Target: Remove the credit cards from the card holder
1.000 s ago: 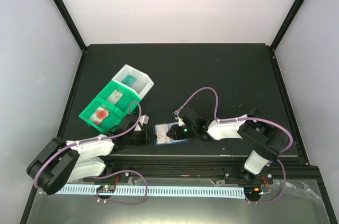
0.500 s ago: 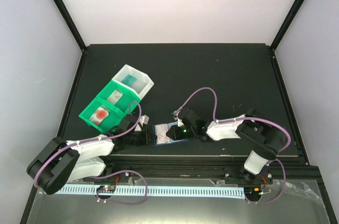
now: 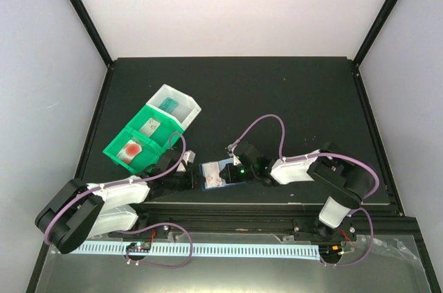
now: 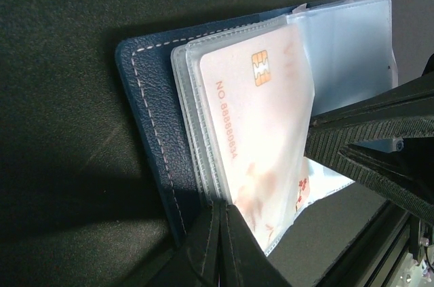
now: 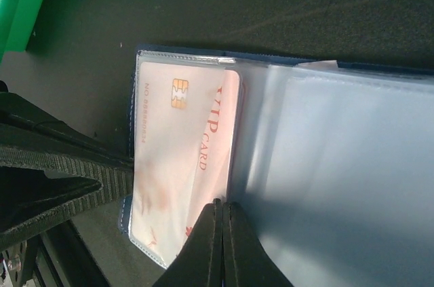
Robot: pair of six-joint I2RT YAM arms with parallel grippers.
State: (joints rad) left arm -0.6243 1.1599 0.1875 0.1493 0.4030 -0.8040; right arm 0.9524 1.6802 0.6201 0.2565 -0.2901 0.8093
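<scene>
1. The holder point(image 3: 216, 174) lay open and flat to the right of the green bin point(image 3: 135, 144), near it but not touching, and a little closer to the arms.
2. A pale card point(image 5: 180, 158) with a gold chip and reddish print sat under a clear sleeve in the half of the holder nearer the bin.
3. The left gripper point(image 4: 222, 214) was fully closed, pinching the holder's bin-side half at its cover and sleeve edges.
4. The right gripper point(image 5: 222, 207) was also fully closed. It was nipped onto the card's long edge on the side away from the bin. Whether it had bare plastic or the sleeve as well could not be told.
5. The step in hand looked like the grasp before the first pull, as the card was not yet out of its sleeve.
6. The open holder's long axis ran towards and away from the bin. The card's long axis lay crosswise to that, parallel to the fold, with the chip end pointing away from both sets of fingertips.
7. The next move probably called for the left gripper to pin the holder while the right drew the card sideways, away from the bin. The pull would need to stay level and slow, since a thin slick card could slip or drag the holder along.
</scene>
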